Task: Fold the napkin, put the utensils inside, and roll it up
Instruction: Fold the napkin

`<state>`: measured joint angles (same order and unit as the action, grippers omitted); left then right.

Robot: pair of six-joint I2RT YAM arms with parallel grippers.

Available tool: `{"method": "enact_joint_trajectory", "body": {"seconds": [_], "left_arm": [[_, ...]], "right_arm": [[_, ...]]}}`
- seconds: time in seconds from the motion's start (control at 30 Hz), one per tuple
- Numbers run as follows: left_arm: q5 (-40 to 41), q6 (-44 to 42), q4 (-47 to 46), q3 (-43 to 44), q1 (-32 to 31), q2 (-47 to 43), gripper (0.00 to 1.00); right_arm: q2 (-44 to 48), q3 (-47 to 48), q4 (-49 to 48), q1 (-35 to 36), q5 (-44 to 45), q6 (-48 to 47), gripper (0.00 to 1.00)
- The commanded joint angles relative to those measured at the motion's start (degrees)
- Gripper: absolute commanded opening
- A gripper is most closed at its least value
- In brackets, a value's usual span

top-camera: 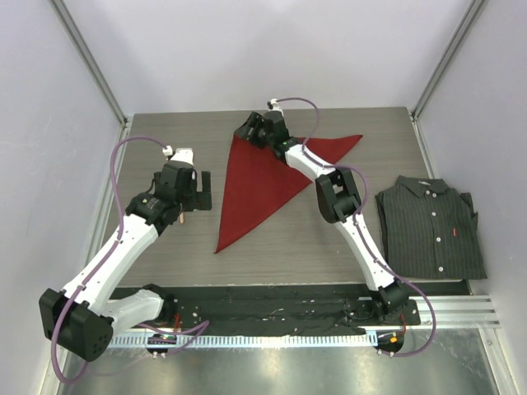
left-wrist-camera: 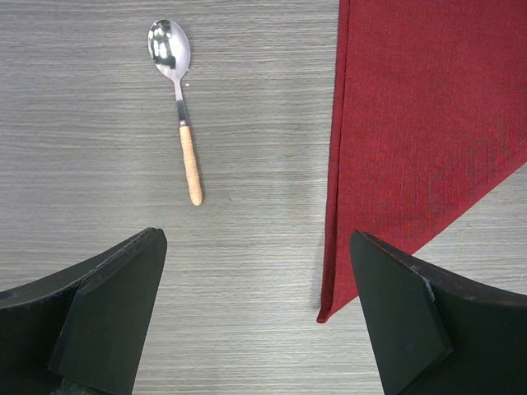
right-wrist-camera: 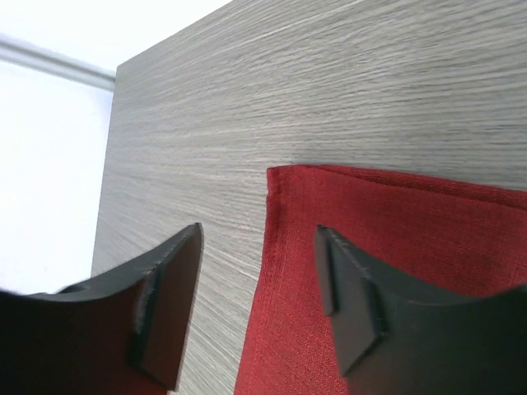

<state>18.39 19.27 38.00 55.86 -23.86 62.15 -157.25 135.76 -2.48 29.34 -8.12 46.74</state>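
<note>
The deep-red napkin (top-camera: 263,185) lies folded into a triangle at the middle of the table. My right gripper (top-camera: 249,132) is open low over its far left corner; in the right wrist view the jaws (right-wrist-camera: 259,247) straddle the napkin's hemmed edge (right-wrist-camera: 370,206), gripping nothing. My left gripper (top-camera: 202,191) is open and empty, to the left of the napkin. In the left wrist view its jaws (left-wrist-camera: 257,239) hover over bare table, with the napkin's near tip (left-wrist-camera: 420,123) to the right. One utensil shows, a spoon (left-wrist-camera: 183,123) with a metal bowl and tan wooden handle, on the table ahead.
A dark pinstriped shirt (top-camera: 430,224) lies folded at the right of the table. White walls with metal posts enclose the table on three sides. A black strip runs along the near edge by the arm bases.
</note>
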Motion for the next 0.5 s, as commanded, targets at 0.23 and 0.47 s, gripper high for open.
{"method": "enact_joint_trajectory", "body": {"seconds": [0.23,0.47], "left_arm": [[-2.04,-1.51,-2.05,-0.22,0.30,-1.42,1.00],[-6.25,-3.53,-4.51,-1.89,0.30,-2.65,1.00]], "right_arm": [[26.45,-17.70,-2.27,-0.07,-5.33,-13.60,0.69],[47.01,-44.04,1.95,-3.75,-3.22,-13.70,0.68]]}}
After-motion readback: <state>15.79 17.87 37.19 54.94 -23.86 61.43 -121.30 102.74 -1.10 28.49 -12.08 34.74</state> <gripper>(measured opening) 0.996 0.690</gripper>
